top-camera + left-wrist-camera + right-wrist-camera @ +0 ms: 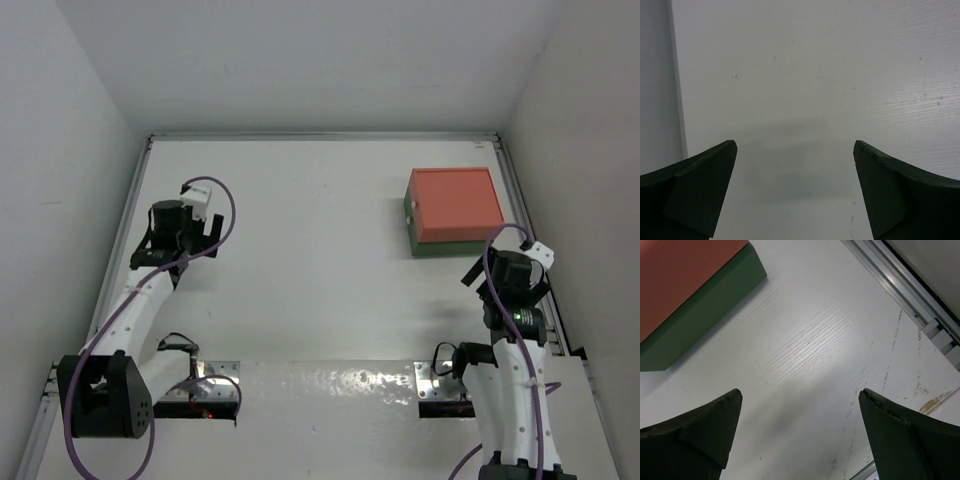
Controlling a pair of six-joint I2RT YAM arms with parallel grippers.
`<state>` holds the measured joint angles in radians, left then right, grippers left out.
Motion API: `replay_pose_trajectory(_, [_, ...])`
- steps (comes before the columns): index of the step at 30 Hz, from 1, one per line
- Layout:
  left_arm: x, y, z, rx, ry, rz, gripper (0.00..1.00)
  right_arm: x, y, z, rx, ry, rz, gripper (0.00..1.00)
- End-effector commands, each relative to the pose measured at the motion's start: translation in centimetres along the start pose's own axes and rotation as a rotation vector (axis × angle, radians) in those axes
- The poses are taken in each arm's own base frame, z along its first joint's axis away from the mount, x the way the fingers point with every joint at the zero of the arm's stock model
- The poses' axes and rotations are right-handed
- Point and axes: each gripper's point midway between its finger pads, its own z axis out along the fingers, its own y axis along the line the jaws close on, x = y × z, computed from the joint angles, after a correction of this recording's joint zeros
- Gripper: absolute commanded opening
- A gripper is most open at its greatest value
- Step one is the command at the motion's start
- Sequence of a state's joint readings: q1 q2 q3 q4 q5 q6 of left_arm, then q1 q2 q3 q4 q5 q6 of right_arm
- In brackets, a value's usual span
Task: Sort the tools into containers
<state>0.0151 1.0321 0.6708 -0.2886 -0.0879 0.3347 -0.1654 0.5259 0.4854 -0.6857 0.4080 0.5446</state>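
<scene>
With both arms poised over the white worktop (320,260), the entry reads as follows.

Left gripper (795,150): jaws spread wide, nothing between them. Its wrist view shows only bare worktop surface under the two dark fingers (700,185). A pale wall (655,75) runs along the gripper's left side, close by.

Right gripper (800,395): jaws likewise spread wide, holding nothing, with worktop showing in the gap. An aluminium rail (900,285) runs ahead and to its right.

Containers: the orange-red tray (456,197) sits stacked on the dark green tray (445,247); only the green tray's side walls show beneath it. The stack lies ahead of the right gripper and to its left, near but apart from it, with no contact. In the right wrist view its nearest corner sits at the upper left, green wall below and orange-red above. From the left gripper the stack is well apart, far off to its right across the worktop.

A purple cable (228,205) loops over the left wrist, just above that gripper.
</scene>
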Motion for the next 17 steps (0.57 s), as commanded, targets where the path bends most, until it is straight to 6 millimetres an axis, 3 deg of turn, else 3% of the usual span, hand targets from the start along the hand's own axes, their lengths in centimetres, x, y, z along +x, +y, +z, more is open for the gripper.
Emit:
replay_pose_trajectory(1, [-0.54,0.56,0.16,-0.024,-0.033,-0.011,1.0,-0.4,0.48,0.17,-0.019,-0.014,0.012,0.99])
replay_pose_trajectory(17, [0.02,0.11,0.81,-0.002,-0.003,-0.006,1.0,-0.83,1.28,0.0,-0.076,-0.048,0.004,0.99])
